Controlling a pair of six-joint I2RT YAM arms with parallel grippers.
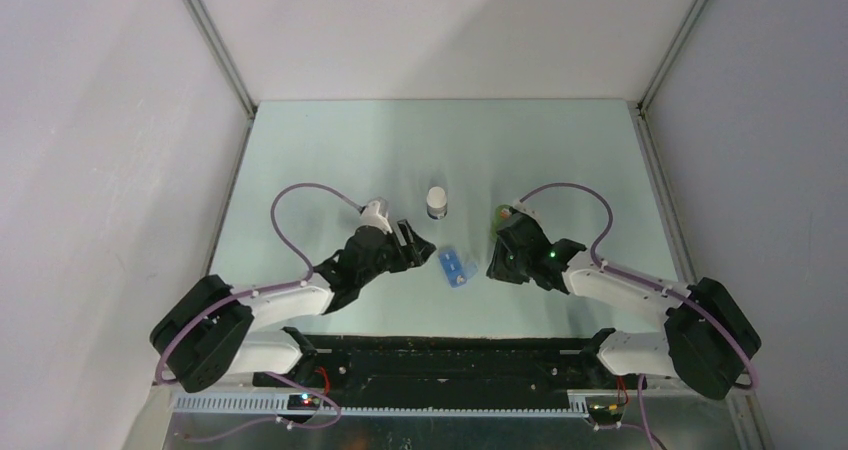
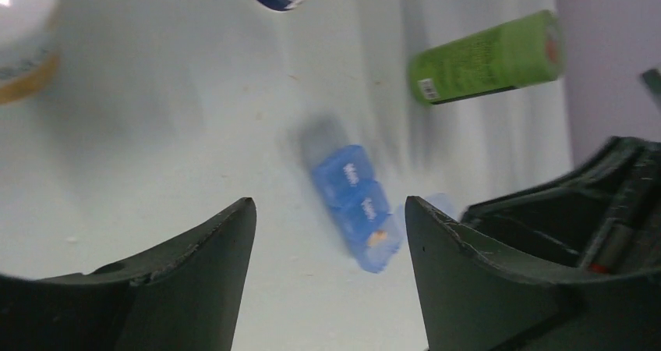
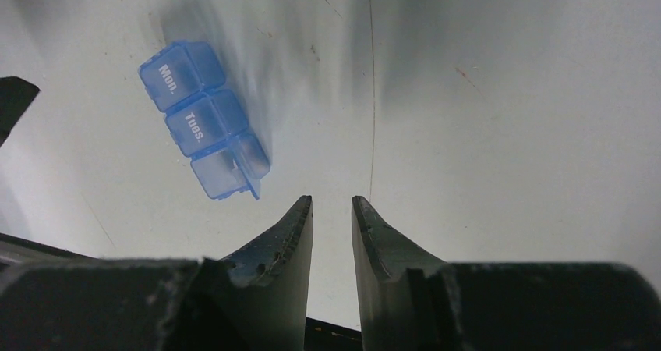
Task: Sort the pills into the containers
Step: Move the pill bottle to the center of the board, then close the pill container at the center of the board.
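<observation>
Left pincer point(image 2: 329, 204) open, empty; right pincer point(image 3: 331, 201) barely ajar, empty. Risk: either clips the light pill box point(image 3: 204, 132), spilling the pill point(image 2: 379, 236) from its open compartment point(image 3: 222, 175)

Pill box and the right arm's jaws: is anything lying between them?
Nothing: the right wrist view shows only bare table between the pill box and the right jaws.
</observation>
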